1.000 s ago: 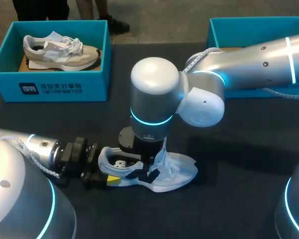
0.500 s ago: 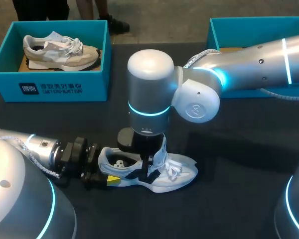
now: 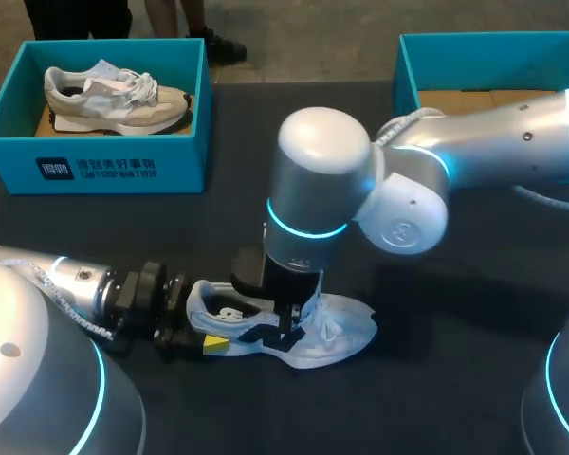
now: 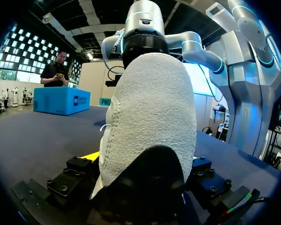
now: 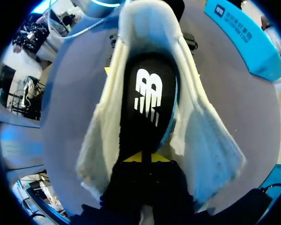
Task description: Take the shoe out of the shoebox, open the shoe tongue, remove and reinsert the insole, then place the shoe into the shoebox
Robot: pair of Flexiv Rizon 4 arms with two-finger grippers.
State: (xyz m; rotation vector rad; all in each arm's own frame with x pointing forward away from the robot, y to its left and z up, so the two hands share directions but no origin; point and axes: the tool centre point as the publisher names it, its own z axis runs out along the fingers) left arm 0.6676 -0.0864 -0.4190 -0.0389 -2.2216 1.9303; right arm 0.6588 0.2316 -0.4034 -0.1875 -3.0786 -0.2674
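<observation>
Over the last second your right arm has swung its wrist toward 3 o'clock and stayed at about the same height, with the right gripper [image 3: 289, 327] still in the mouth of the shoe [image 3: 339, 334]. The shoe has hardly shifted. It lies on the table [image 3: 455, 379] at about 6 o'clock, outside both boxes, with its toe toward 3 o'clock. I judge that the tongue is already open and you are now working on the insole.

The head view sees only a little of the inside of the shoe. The right wrist view sees more: the insole [image 5: 147, 103] is black with a white mark, lies flat in the shoe, and shows a blue edge along one side. The yellow tips meet on its near end with only a thin seam between them, so those jaws are closed. I cannot tell whether they have caught an edge of the insole.

The left wrist view shows only the heel, which fills the space between that gripper's fingers. Together with the head view, this shows the left gripper [image 3: 204, 325] clamped on the shoe from 9 o'clock.

The empty box [image 3: 408, 66] waits at 1 o'clock. The other box [image 3: 95, 166], at 10 o'clock, holds a second shoe [image 3: 114, 95].
</observation>
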